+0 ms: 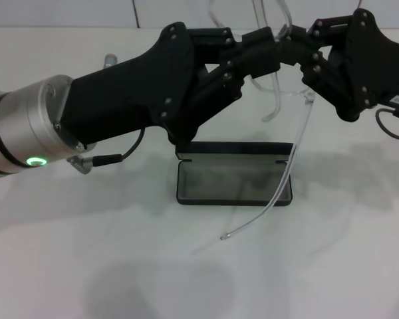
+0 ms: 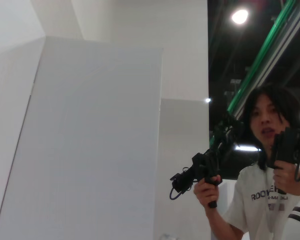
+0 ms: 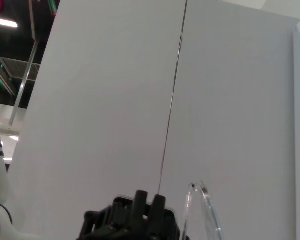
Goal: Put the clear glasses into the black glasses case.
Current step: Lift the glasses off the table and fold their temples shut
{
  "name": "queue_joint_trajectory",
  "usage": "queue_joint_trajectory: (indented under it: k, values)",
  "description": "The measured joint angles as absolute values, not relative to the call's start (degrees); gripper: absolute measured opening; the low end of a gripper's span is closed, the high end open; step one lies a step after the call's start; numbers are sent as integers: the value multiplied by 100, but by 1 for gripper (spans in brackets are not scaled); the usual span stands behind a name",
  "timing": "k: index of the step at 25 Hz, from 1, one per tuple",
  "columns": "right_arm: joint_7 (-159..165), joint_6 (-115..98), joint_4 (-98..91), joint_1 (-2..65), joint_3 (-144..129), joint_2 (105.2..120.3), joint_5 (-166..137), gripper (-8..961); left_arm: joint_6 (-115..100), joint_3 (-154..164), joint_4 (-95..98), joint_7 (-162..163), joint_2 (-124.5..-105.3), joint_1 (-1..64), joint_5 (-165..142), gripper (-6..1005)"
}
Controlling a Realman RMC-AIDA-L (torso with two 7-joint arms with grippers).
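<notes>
The clear glasses hang in the air above the table, between my two grippers. My left gripper reaches in from the left and my right gripper from the right; both pinch the frame near its top. One long clear arm droops past the case, its tip well above the table. Directly below lies the black glasses case, lid open, grey lining showing. In the right wrist view the glasses' clear tips rise beside a black gripper body. The left wrist view shows neither glasses nor case.
The white table runs around the case. White wall panels stand behind. A person holding black handheld controllers shows in the left wrist view, far off.
</notes>
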State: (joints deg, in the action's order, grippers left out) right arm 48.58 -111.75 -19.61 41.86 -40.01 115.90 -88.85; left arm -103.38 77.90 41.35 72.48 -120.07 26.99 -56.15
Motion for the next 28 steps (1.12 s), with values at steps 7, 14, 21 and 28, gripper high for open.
queue_joint_trajectory:
  k: [7, 14, 21, 28]
  values:
    - [4847, -11255, -1928, 4246, -4015, 11592, -8885, 65, -10291, 7791, 4027, 7178, -12005, 2717, -5614, 96]
    - [4843, -11258, -1830, 4319, -4017, 11592, -8890, 65, -10283, 7778, 3894, 7100, -12005, 2777, -5614, 96]
    - [4843, -11253, -1824, 4332, -4148, 11592, -8891, 66, -10282, 7786, 3885, 7079, -12005, 2775, -5536, 95]
    - [4833, -11249, -1825, 4332, -4145, 11600, -8888, 66, -10283, 7789, 3838, 7039, -12005, 2776, -5531, 95]
